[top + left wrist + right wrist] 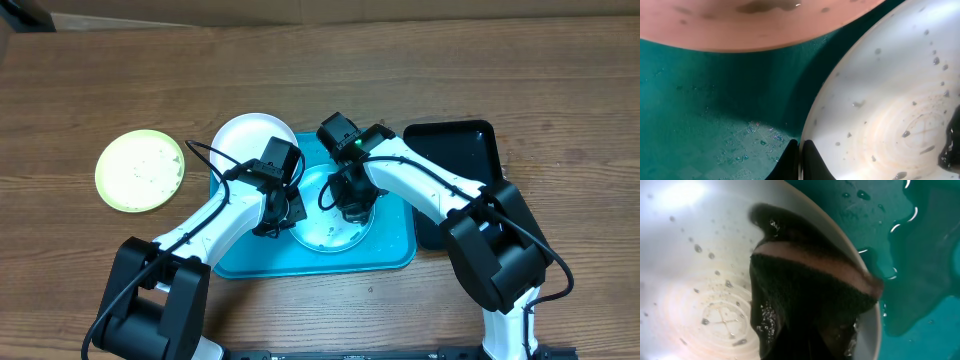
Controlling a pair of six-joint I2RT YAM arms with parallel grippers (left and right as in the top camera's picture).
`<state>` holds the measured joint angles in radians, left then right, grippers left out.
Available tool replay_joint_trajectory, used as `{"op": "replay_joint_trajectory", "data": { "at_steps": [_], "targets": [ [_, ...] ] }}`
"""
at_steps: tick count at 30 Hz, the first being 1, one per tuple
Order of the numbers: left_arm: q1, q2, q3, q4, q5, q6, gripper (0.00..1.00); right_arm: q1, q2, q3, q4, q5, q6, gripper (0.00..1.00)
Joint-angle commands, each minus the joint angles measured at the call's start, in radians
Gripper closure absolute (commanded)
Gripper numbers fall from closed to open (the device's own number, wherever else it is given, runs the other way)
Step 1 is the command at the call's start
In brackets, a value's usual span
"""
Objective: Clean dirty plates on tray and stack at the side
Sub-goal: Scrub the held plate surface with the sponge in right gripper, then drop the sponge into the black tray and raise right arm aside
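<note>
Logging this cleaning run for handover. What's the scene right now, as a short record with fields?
tray: turquoise, wet
blue-rimmed plate: in tray, water-spotted
white plate: over tray's far left corner
yellow-green plate: on table, left of tray
left gripper: shut on blue-rimmed plate's rim
right gripper: shut on dark sponge, pressed to that plate
black tray: right of the tray

No lettering, label, brand or number is legible on the plates (140,170) or the tray (395,255).
</note>
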<state>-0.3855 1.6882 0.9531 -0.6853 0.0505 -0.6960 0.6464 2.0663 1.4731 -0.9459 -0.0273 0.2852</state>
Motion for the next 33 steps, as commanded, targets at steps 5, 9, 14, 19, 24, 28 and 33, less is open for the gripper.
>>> {"op": "replay_joint_trajectory", "data": {
  "at_steps": [5,9,14,19,24,28,33],
  "targets": [
    [0.005,0.011,0.009,-0.006,-0.001,0.028,0.96,-0.002,0.041,-0.071,0.071,-0.283,-0.016,0.96],
    [0.005,0.011,0.009,-0.006,-0.001,0.028,0.96,-0.004,0.04,-0.07,0.125,-0.511,-0.113,0.96],
    [0.005,0.011,0.009,-0.007,-0.002,0.032,0.96,-0.048,0.027,-0.023,0.117,-0.649,-0.157,0.96],
    [0.005,0.012,0.009,-0.007,-0.001,0.035,0.96,-0.135,-0.028,0.05,0.049,-0.707,-0.201,0.96],
    [0.005,0.012,0.009,-0.007,-0.002,0.035,0.96,-0.256,-0.104,0.08,-0.037,-0.695,-0.209,0.96],
    [0.005,0.012,0.009,-0.007,-0.002,0.035,0.96,-0.362,-0.161,0.08,-0.146,-0.571,-0.236,0.96],
    [0.005,0.012,0.009,-0.006,-0.001,0.035,0.96,-0.492,-0.18,0.079,-0.27,-0.303,-0.241,0.96]
  ]
}}
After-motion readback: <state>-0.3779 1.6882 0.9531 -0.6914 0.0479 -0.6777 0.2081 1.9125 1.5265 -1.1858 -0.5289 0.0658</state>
